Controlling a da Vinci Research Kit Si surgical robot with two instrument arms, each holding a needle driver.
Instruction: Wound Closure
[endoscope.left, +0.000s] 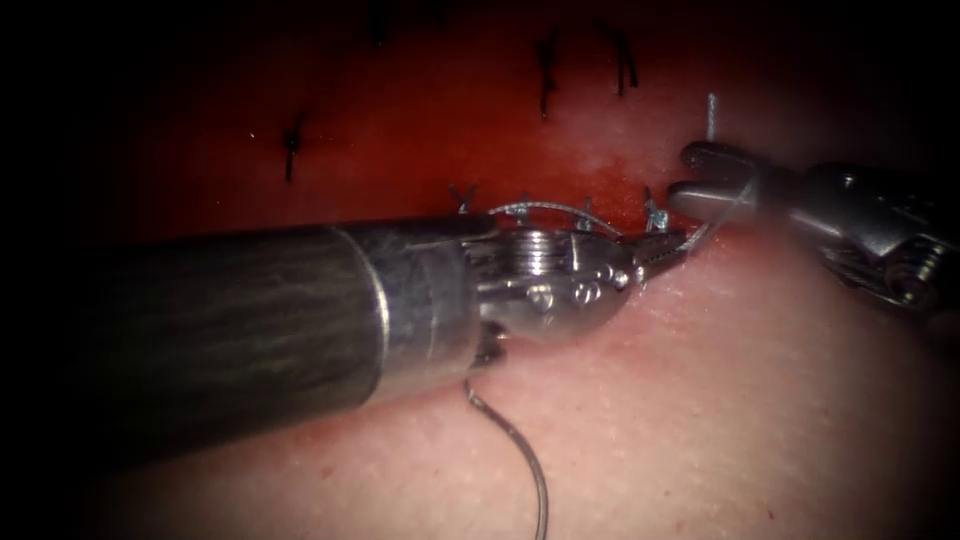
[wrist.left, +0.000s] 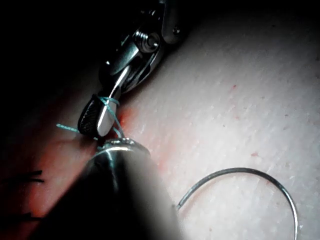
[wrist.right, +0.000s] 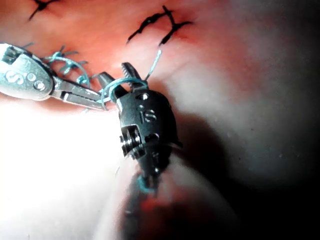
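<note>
The left tool (endoscope.left: 662, 249) reaches in from the left, its jaws shut on the pale thread (endoscope.left: 712, 225) at the right end of the stitched cut (endoscope.left: 560, 212). In the right wrist view the left tool (wrist.right: 100, 97) meets the thread beside the right jaws. The right tool (endoscope.left: 700, 176) stands open just right of it with thread looped around its jaws (wrist.right: 116, 86), and a short free end (endoscope.left: 710, 115) sticks up. The thread loop shows on the right tool (wrist.left: 97, 117) too. The curved needle (endoscope.left: 525, 455) lies free on the pale tissue, held by neither tool and not in the tissue (wrist.left: 250, 175).
Blue stitches (endoscope.left: 585, 214) cross the cut behind the left tool's wrist. Dark older stitches (endoscope.left: 545, 70) sit farther back in the reddened tissue (endoscope.left: 430, 120). The left tool's thick shaft (endoscope.left: 230, 320) covers much of the left half of the tissue.
</note>
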